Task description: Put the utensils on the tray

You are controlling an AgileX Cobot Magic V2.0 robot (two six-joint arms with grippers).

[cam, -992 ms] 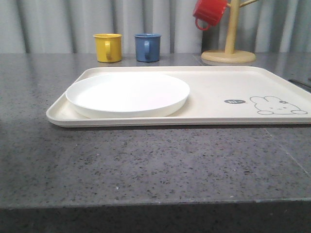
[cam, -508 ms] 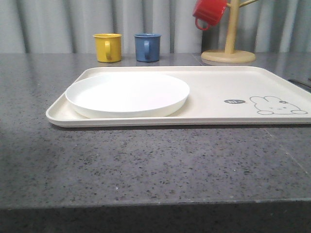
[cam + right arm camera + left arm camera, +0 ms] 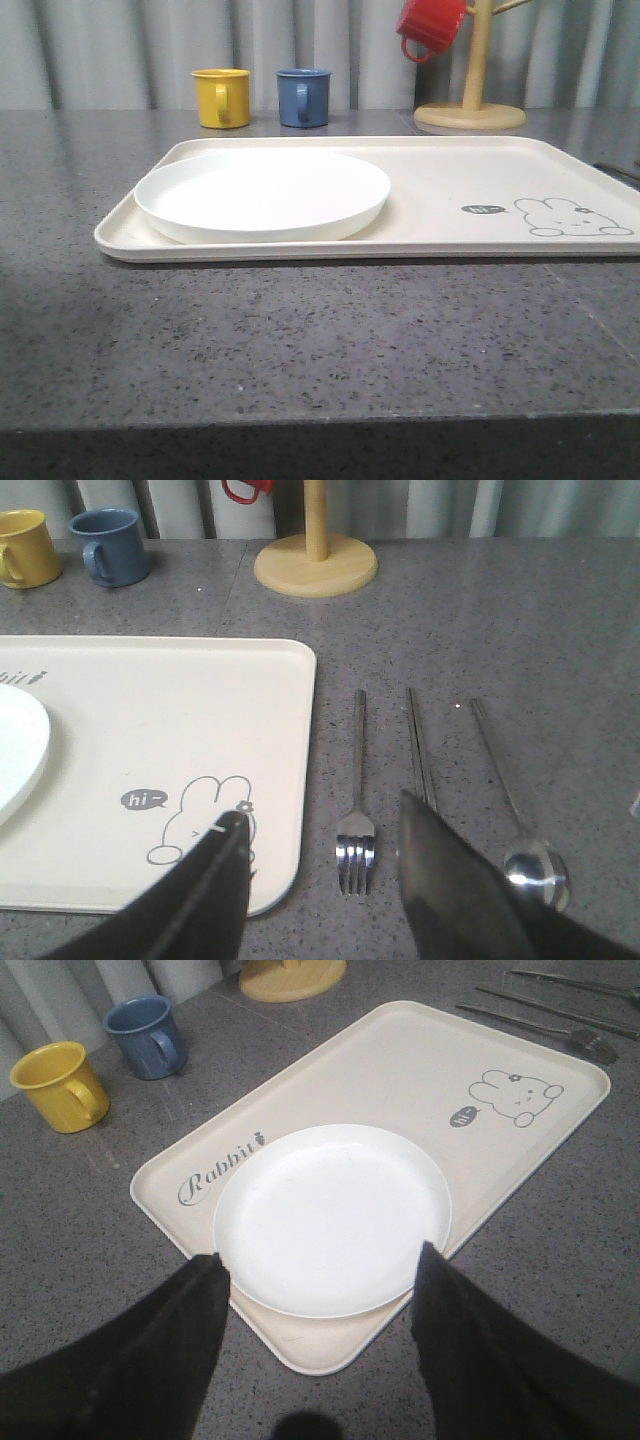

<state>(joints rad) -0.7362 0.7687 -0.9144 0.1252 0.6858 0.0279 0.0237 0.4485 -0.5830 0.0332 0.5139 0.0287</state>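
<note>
The cream tray (image 3: 450,180) lies across the table, with a round white plate (image 3: 262,192) on its left half. In the right wrist view, beside the tray (image 3: 150,710), the fork (image 3: 358,770), chopsticks (image 3: 417,740) and spoon (image 3: 535,865) lie side by side on the grey table. My right gripper (image 3: 322,810) is open above them, the fork's tines showing between its fingers. My left gripper (image 3: 322,1256) is open and empty above the near corner of the tray (image 3: 400,1070), by the plate (image 3: 330,1220). The utensils (image 3: 540,1028) lie beyond the tray's far end.
A yellow mug (image 3: 222,97) and a blue mug (image 3: 303,97) stand behind the tray. A wooden mug tree (image 3: 470,112) holding a red mug (image 3: 432,25) stands at the back right. Grey curtains close off the back.
</note>
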